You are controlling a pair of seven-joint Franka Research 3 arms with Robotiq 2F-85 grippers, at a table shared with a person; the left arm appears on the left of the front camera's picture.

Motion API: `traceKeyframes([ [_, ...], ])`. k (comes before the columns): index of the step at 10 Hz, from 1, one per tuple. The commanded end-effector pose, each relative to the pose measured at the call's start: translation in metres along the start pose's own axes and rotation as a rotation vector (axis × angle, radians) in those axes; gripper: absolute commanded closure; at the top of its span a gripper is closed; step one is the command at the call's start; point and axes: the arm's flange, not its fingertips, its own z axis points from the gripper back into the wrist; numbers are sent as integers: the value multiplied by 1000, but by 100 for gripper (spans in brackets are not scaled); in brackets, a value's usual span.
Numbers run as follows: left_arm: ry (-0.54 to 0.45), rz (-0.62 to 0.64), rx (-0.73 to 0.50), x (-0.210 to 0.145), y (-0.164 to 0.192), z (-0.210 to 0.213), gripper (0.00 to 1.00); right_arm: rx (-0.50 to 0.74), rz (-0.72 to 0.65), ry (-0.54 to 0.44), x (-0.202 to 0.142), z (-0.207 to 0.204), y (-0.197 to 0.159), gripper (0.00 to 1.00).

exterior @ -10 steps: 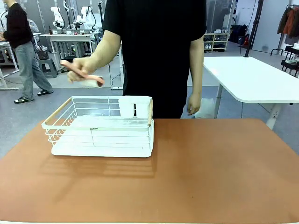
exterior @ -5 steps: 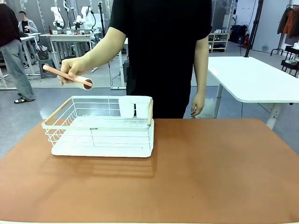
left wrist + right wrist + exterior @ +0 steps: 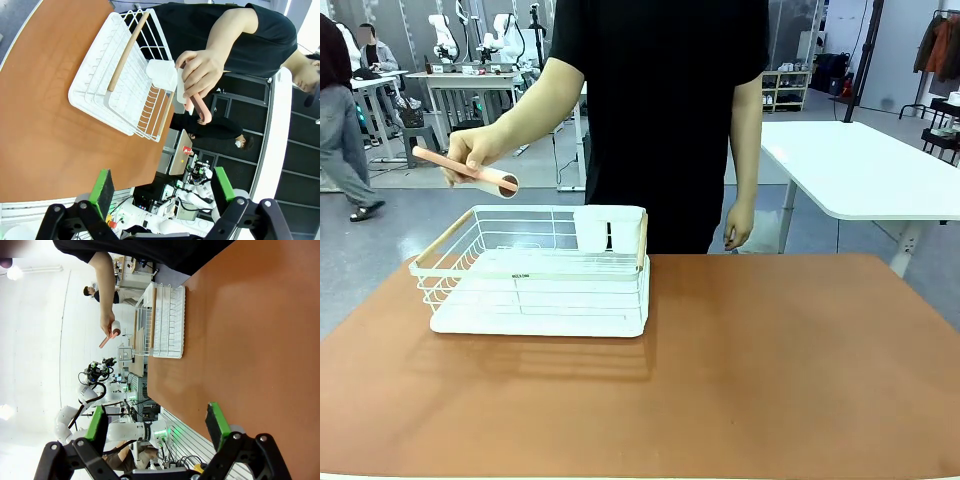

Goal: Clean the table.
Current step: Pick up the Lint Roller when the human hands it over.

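terracotta table (image 3: 770, 380) spans the front view, w/ a white wire rack (image 3: 535, 275) sitting at approx 10 o'clock on it. person stands at 12 o'clock by the far edge. one hand (image 3: 470, 152) holds a pink-handled tool (image 3: 485, 172) w/ a white end in the air above the rack's 10 o'clock corner, not touching it. left gripper (image 3: 164, 189) and right gripper (image 3: 156, 424) both have jaws spread wide, nothing btwn the pads, up above the table.

Rack (image 3: 535, 285) on left of table (image 3: 770, 380) (person (image 3: 660, 120) behind it).
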Motion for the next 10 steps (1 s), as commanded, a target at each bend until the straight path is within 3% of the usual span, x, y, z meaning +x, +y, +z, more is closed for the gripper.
traceKeyframes([
  [1, 1, 6, -12, -1, -2, 3, 0, 8, 4, -2, -1, 0, 2, 0],
  [8, 0, 0, 0, 0, 0, 0, 0, 8, 4, -2, -1, 0, 2, 0],
  [10, -65, 41, 128, -15, -45, -34, 0, 8, 4, -2, -1, 0, 2, 0],
])
